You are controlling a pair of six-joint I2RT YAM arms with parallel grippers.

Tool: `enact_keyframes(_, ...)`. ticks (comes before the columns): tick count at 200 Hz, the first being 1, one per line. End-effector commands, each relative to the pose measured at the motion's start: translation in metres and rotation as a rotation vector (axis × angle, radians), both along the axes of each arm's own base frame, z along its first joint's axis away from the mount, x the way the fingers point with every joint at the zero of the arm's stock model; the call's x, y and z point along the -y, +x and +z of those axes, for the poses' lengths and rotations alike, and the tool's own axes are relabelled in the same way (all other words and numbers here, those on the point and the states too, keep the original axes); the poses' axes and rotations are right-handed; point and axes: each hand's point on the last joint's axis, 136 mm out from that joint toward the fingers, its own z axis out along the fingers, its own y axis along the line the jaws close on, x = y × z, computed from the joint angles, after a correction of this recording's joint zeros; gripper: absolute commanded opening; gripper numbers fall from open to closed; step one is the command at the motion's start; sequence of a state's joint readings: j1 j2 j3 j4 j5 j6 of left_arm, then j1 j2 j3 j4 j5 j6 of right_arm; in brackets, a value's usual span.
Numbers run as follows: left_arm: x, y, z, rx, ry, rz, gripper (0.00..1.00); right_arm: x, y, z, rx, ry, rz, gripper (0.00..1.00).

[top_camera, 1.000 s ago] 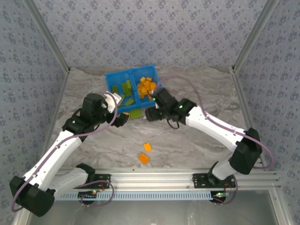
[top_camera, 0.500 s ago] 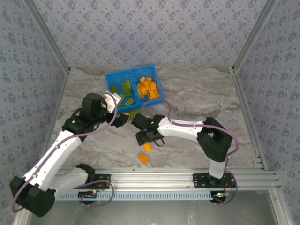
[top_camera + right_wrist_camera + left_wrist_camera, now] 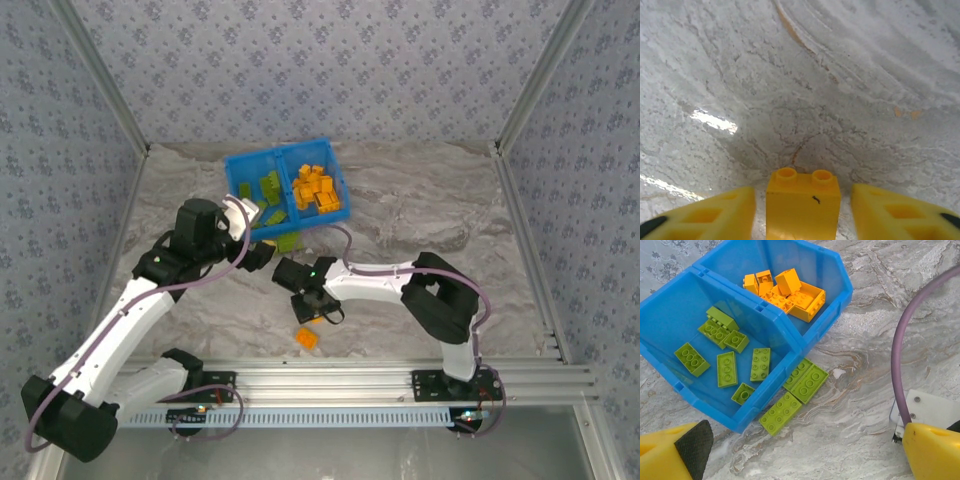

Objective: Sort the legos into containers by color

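most legos (image 3: 316,190) lie sorted in the blue bin (image 3: 233,178). three green bricks (image 3: 801,387) wait just near it, with the left gripper (image 3: 800,455) spread wide nearby. the right gripper (image 3: 313,308) straddles an orange brick (image 3: 802,207), seemingly not yet clamped. another orange brick (image 3: 307,339) lies nearer.

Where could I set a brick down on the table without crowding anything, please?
Bare marble table lies right of the blue bin and left of it. Crowded: the bin's front, with three green bricks, and the middle, under the right arm, by the orange brick.
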State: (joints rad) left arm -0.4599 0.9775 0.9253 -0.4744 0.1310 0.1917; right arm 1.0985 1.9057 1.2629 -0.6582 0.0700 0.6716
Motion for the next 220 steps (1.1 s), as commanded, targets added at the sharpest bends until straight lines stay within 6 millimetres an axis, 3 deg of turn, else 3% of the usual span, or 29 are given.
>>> enact_keyframes(1,0.0,0.0,0.001,0.004,0.003,-0.014,0.99,0.007,-0.009,-0.004,-0.034,-0.033,-0.014,0.42)
enact_keyframes(36,0.0,-0.001,0.001,0.006,0.003,-0.014,0.99,0.009,-0.004,0.015,-0.007,-0.006,-0.031,0.28)
enact_keyframes(53,0.001,-0.001,0.001,0.005,0.003,-0.015,0.99,0.009,0.005,0.038,0.038,0.035,-0.05,0.28)
enact_keyframes(69,0.0,0.0,0.001,0.007,0.002,-0.015,0.99,0.013,0.022,0.071,0.117,0.073,-0.07,0.28)
enact_keyframes(107,0.001,0.0,0.005,0.015,-0.007,-0.016,0.99,0.03,0.105,0.157,0.414,0.129,-0.116,0.3)
enact_keyframes(135,0.001,-0.001,0.004,0.013,-0.009,-0.017,0.99,0.033,0.183,0.196,0.576,0.156,-0.143,0.3)
enact_keyframes(155,0.001,-0.001,0.003,0.012,-0.004,-0.016,0.99,0.028,0.241,0.211,0.637,0.161,-0.166,0.3)
enact_keyframes(176,-0.001,0.0,0.001,0.012,0.009,-0.01,0.99,0.023,0.296,0.204,0.647,0.145,-0.192,0.3)
enact_keyframes(201,-0.003,0.0,0.0,0.014,0.021,-0.005,0.99,0.016,0.349,0.179,0.656,0.101,-0.199,0.3)
enact_keyframes(220,-0.004,0.0,0.0,0.018,0.02,-0.003,0.99,0.005,0.374,0.161,0.673,0.111,-0.18,0.32)
